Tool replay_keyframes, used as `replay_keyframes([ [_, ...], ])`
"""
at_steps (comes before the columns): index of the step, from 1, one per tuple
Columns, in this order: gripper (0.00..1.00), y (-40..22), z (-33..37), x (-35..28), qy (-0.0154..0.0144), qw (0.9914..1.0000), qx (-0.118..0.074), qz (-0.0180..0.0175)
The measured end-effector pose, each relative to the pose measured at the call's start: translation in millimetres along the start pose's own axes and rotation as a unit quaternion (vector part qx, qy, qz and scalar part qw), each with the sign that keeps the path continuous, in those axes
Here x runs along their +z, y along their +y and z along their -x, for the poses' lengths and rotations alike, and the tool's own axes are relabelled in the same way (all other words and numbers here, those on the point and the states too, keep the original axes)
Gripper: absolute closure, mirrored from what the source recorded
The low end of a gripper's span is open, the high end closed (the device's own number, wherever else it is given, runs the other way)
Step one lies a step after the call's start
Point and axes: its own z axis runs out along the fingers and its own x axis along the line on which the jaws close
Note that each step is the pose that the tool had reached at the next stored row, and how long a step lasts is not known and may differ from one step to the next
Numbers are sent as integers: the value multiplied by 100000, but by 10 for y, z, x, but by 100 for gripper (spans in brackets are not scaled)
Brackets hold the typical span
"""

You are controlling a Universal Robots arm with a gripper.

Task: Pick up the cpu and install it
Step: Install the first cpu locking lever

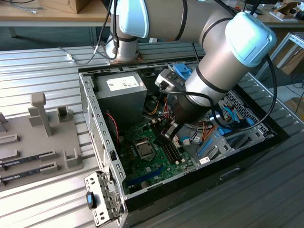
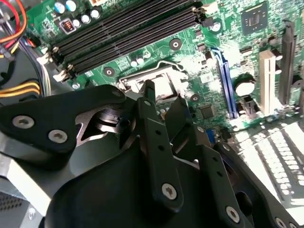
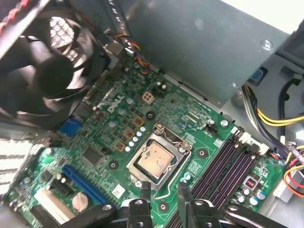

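The cpu (image 3: pixel 154 161), a silvery square chip, lies flat inside the metal-framed socket (image 3: pixel 182 151) on the green motherboard (image 3: pixel 118 114). It also shows in the exterior view, cpu (image 1: pixel 144 148), in the middle of the open computer case. My gripper (image 3: pixel 164 186) hovers just above the board beside the socket, its two black fingers (image 3: pixel 145 190) apart with nothing between them. In the second wrist view the gripper (image 2: pixel 163 99) hangs over the socket (image 2: pixel 159 78), partly hiding it. In the exterior view the gripper (image 1: pixel 163 137) sits between the socket and the memory slots.
A grey power supply (image 1: pixel 121 92) and a black fan (image 3: pixel 52 66) stand close to the socket. Black memory slots (image 3: pixel 223 166) run beside it. Coloured cables (image 1: pixel 213 130) and blue brackets fill the case toward the exterior view's right. A grey fixture (image 1: pixel 42 137) holds memory sticks (image 1: pixel 28 159) outside the case.
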Motion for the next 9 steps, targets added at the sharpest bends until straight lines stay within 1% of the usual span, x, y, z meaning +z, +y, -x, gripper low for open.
replay_keyframes([
  [3,64,-7,7,66,-311,99985,1668,229],
  [6,64,-2,8,113,-487,99965,2573,360],
  [9,64,48,-20,146,-564,99955,2928,398],
])
